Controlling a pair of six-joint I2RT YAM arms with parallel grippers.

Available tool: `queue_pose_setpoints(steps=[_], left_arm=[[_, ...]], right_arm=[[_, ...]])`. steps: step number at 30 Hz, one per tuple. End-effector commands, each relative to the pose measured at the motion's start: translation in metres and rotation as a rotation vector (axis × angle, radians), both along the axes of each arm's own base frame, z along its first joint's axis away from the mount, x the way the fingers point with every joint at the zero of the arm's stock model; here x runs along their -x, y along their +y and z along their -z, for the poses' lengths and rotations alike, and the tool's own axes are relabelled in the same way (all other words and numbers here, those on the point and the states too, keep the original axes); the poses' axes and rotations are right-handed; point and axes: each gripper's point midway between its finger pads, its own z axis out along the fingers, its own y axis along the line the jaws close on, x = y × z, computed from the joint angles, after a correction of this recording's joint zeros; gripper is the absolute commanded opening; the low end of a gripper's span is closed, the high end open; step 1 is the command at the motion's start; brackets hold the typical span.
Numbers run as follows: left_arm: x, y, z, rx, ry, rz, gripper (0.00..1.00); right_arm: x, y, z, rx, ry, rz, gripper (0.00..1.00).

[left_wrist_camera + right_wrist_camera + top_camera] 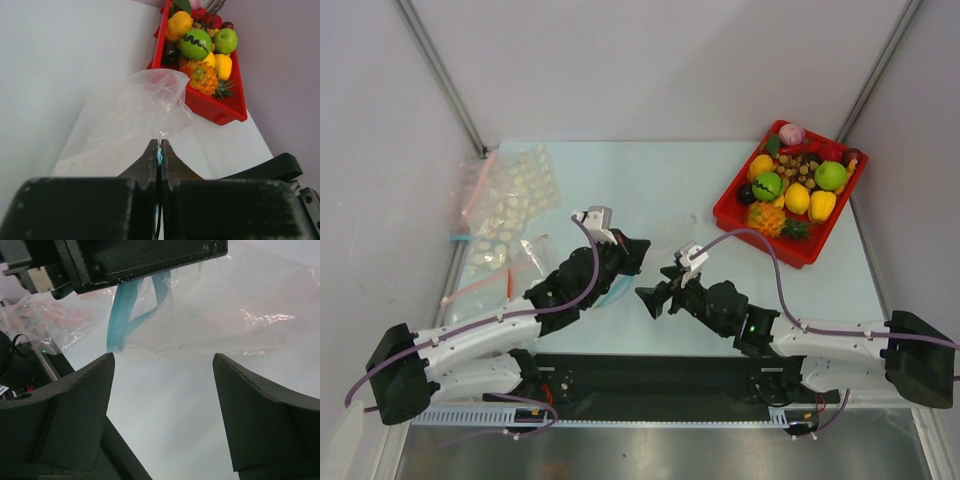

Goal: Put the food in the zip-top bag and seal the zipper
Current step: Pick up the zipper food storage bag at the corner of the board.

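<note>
The clear zip-top bag (131,107) hangs crinkled above the white table, reaching toward the red tray. My left gripper (159,143) is shut on its light-blue zipper (159,156); in the top view this gripper (638,249) is at mid-table. In the right wrist view the zipper (121,315) hangs below the left gripper, and the bag (235,315) spreads right. My right gripper (163,362) is open and empty, just short of the bag's edge (648,298). The pineapple (204,78), dark-marked green fruit (195,43), yellow piece (223,65) and dark piece (170,53) sit in the tray.
The red tray (804,250) stands at the back right with several other toy foods. Other clear bags with pink strips (505,205) lie at the far left. Grey walls and metal posts close in the table's sides.
</note>
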Motion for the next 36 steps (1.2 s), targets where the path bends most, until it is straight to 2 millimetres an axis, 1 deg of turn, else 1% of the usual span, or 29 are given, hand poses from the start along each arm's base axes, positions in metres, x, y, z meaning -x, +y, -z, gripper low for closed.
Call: queue_pose_setpoints(steps=[1, 6, 10, 11, 13, 14, 15, 16, 18, 19, 21, 22, 23, 24, 26, 33, 34, 36], left_arm=[[0.010, -0.012, -0.021, 0.098, -0.033, 0.051, 0.01], [0.021, -0.028, -0.019, 0.125, -0.018, 0.115, 0.00], [0.029, -0.037, -0.022, 0.146, -0.023, 0.139, 0.01], [0.029, -0.039, -0.020, 0.138, -0.022, 0.142, 0.01], [0.030, -0.040, -0.019, 0.133, -0.021, 0.147, 0.01], [0.031, -0.041, -0.019, 0.136, -0.023, 0.152, 0.01], [0.032, -0.041, -0.019, 0.134, -0.022, 0.152, 0.01], [0.031, -0.041, -0.019, 0.134, -0.024, 0.149, 0.02], [0.030, -0.039, -0.021, 0.131, -0.031, 0.143, 0.02], [0.030, -0.038, -0.022, 0.124, -0.037, 0.140, 0.02], [0.028, -0.035, -0.021, 0.116, -0.041, 0.123, 0.03], [0.028, -0.034, -0.023, 0.116, -0.044, 0.122, 0.03], [0.028, -0.034, -0.023, 0.116, -0.044, 0.122, 0.03], [0.029, -0.033, -0.024, 0.119, -0.048, 0.122, 0.04], [0.029, -0.030, -0.028, 0.129, -0.055, 0.116, 0.04], [0.025, -0.021, -0.031, 0.107, -0.078, 0.077, 0.03], [0.024, -0.019, -0.031, 0.103, -0.081, 0.067, 0.03], [0.022, -0.016, -0.030, 0.097, -0.082, 0.052, 0.03]], right_arm=[[-0.006, 0.008, -0.040, -0.094, -0.078, 0.026, 0.84], [-0.007, 0.009, -0.039, -0.091, -0.087, 0.034, 0.85], [-0.008, 0.007, -0.039, -0.097, -0.089, 0.051, 0.85], [-0.009, 0.007, -0.040, -0.098, -0.089, 0.055, 0.84], [-0.012, 0.005, -0.039, -0.098, -0.089, 0.072, 0.78], [-0.013, 0.005, -0.039, -0.096, -0.088, 0.078, 0.69], [-0.013, 0.004, -0.039, -0.099, -0.089, 0.083, 0.63], [-0.013, 0.002, -0.039, -0.095, -0.091, 0.087, 0.53], [-0.013, -0.001, -0.041, -0.102, -0.094, 0.089, 0.40], [-0.013, -0.001, -0.042, -0.104, -0.096, 0.088, 0.27], [-0.013, -0.005, -0.046, -0.117, -0.097, 0.086, 0.15], [-0.011, -0.004, -0.047, -0.118, -0.097, 0.068, 0.06], [-0.011, -0.005, -0.047, -0.123, -0.090, 0.063, 0.02], [-0.012, -0.007, -0.048, -0.125, -0.090, 0.065, 0.00], [-0.011, -0.009, -0.048, -0.126, -0.090, 0.053, 0.00], [-0.010, -0.016, -0.053, -0.145, -0.088, 0.045, 0.00], [-0.010, -0.016, -0.053, -0.142, -0.087, 0.042, 0.02], [-0.009, -0.016, -0.054, -0.139, -0.089, 0.036, 0.14]])
